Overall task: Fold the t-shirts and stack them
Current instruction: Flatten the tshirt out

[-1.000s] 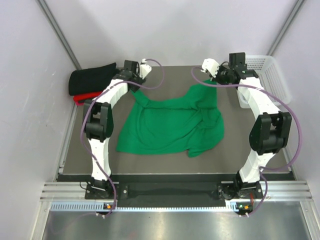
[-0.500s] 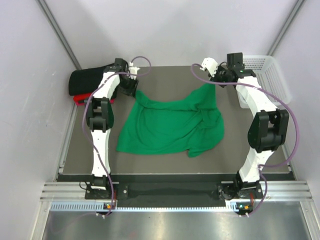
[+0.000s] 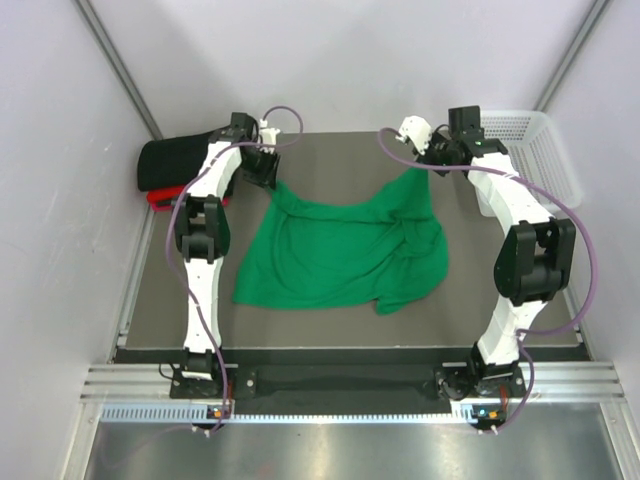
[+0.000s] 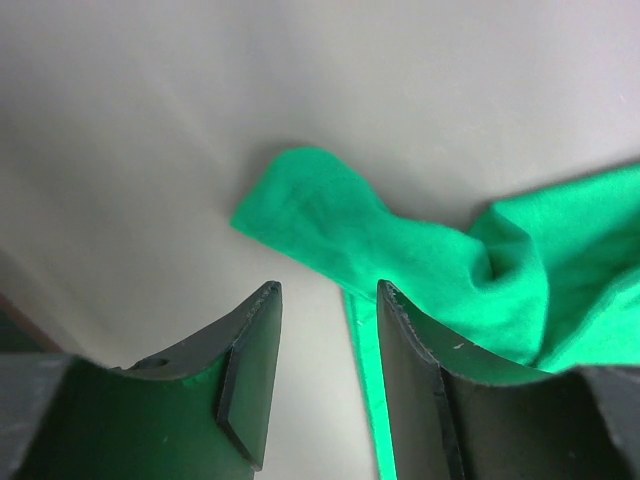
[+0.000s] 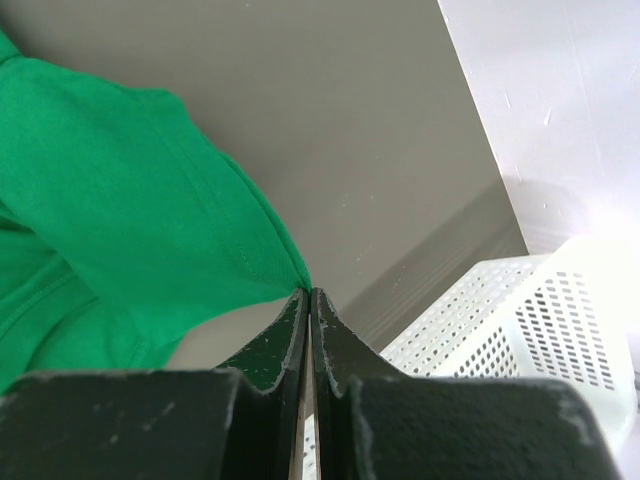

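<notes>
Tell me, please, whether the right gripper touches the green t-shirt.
Touching. The right wrist view shows the right gripper pinching an edge of the green t-shirt.

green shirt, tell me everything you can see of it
The green t-shirt is bright green soft cloth, unfolded and rumpled. It lies on the middle of the table with loose folds bunched along its right side. Its far right corner is drawn to a point and pinched in the shut right gripper. The left gripper, jaws apart, hangs over its far left corner, seemingly not gripping it.
</notes>
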Controlling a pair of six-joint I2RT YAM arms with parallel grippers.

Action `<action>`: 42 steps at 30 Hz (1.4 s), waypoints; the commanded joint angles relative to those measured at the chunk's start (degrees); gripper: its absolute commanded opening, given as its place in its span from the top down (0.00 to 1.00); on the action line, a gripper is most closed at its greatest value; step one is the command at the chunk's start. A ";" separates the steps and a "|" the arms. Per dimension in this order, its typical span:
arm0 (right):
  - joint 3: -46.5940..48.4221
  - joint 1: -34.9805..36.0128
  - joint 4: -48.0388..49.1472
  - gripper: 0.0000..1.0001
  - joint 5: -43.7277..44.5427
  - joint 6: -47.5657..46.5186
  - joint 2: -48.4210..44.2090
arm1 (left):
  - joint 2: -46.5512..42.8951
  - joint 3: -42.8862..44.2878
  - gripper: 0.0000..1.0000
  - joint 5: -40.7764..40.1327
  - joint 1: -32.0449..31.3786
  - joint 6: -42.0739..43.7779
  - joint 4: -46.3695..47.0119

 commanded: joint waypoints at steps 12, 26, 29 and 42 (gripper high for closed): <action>1.02 1.84 0.03 1.00 2.28 1.82 -1.67 | 7.52 8.20 0.54 -2.24 1.56 -0.94 3.72; -0.03 3.33 0.03 1.00 3.95 1.38 -2.11 | 9.11 8.64 0.67 1.27 1.74 -0.24 2.49; -0.74 3.24 0.47 1.00 4.12 1.73 -2.29 | 8.85 8.29 0.70 1.89 1.74 -0.24 2.23; 2.77 2.28 7.06 1.00 9.22 12.09 -8.86 | -9.65 7.07 1.00 -1.54 2.18 1.52 3.02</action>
